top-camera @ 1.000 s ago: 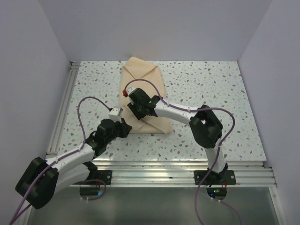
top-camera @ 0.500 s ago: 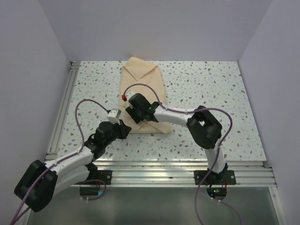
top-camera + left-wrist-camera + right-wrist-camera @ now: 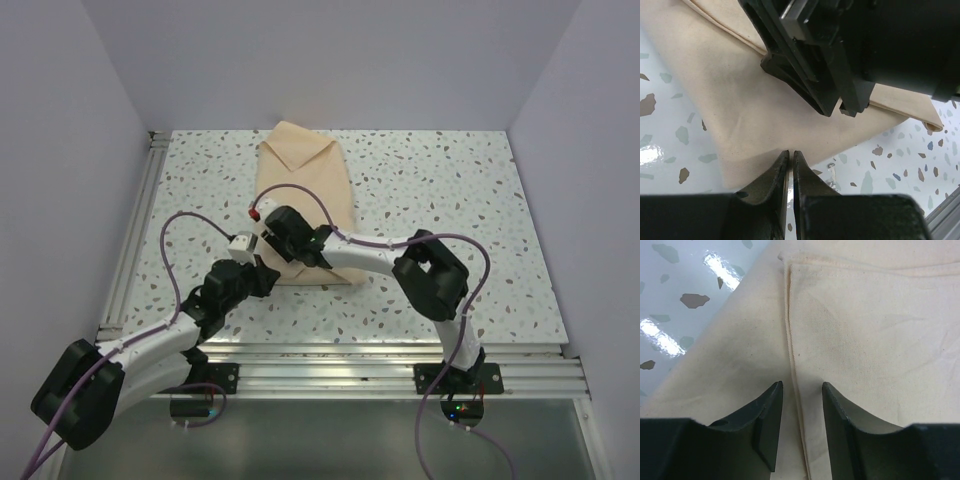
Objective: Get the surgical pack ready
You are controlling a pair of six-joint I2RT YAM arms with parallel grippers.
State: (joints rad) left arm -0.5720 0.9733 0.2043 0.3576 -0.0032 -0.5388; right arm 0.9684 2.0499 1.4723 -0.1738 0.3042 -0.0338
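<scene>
1. Top external view: your folded beige wrap [image 3: 305, 165] lies on the speckled desk [image 3: 450, 200], upper centre of the frame.
2. Your left hand [image 3: 791, 154] is pressed nearly together at the wrap's lower edge; you cannot tell whether cloth is caught.
3. Your right hand [image 3: 801, 390] is spread astride a fold seam [image 3: 788, 330].

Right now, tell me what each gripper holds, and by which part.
Right gripper: nothing; its open fingers straddle a folded seam of the cloth. Left gripper: nearly closed at the cloth's edge; whether it pinches that edge cannot be told.
</scene>
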